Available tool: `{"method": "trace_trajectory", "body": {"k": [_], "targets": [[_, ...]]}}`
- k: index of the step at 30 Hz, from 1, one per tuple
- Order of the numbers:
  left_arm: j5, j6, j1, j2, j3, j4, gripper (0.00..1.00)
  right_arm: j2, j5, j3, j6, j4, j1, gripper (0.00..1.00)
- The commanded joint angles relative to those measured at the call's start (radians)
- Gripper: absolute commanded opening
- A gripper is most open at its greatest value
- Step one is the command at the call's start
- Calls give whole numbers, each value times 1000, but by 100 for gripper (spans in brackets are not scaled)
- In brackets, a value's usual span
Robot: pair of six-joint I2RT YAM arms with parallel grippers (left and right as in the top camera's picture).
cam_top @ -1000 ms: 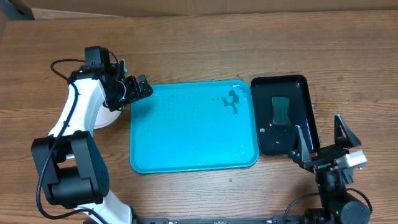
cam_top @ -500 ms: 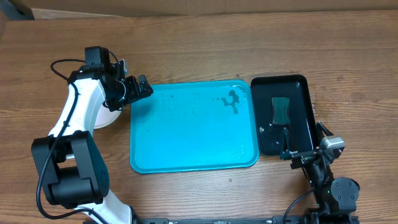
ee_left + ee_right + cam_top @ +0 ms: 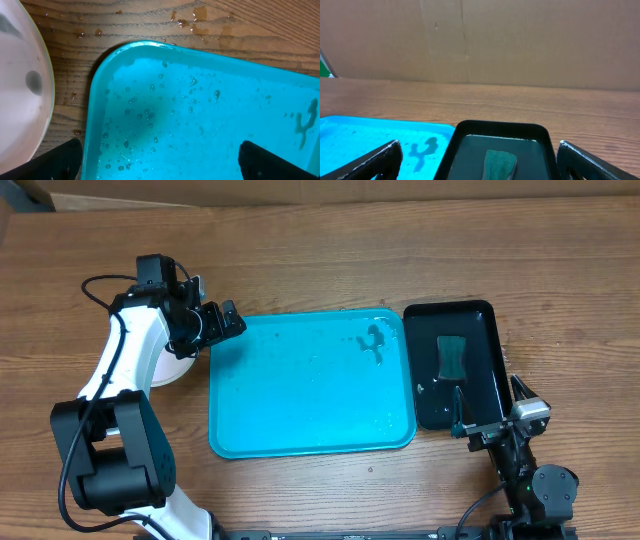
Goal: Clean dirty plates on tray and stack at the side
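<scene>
The turquoise tray (image 3: 310, 385) lies mid-table, wet and bare of plates; it also shows in the left wrist view (image 3: 200, 115) and the right wrist view (image 3: 365, 135). A white plate (image 3: 163, 367) sits on the table left of the tray, mostly under my left arm; its rim shows in the left wrist view (image 3: 22, 95). The blue and yellow-green plates are hidden. My left gripper (image 3: 222, 323) is open and empty over the tray's far left corner (image 3: 157, 162). My right gripper (image 3: 490, 415) is open and empty at the black tray's near end (image 3: 480, 160).
A glossy black tray (image 3: 487, 330) right of the turquoise tray holds a dark green sponge (image 3: 452, 357), also in the right wrist view (image 3: 499, 164). A dark smear (image 3: 374, 340) marks the turquoise tray's far right corner. Cardboard wall (image 3: 520, 40) behind the table.
My right gripper swung back and turned, now lower at the black tray's near end. My left arm has not moved.
</scene>
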Motion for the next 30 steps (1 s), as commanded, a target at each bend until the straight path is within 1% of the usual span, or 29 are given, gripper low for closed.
{"method": "trace_trajectory", "body": {"k": [1, 24, 30], "targets": [[-3, 23, -2, 6, -2, 0, 100, -10, 10, -11, -9, 5, -4, 100], [-10, 23, -2, 5, -4, 3, 100, -10, 10, -11, -9, 5, -4, 100], [-12, 23, -9, -70, -4, 1, 100, -10, 10, -11, -9, 5, -4, 100]]}}
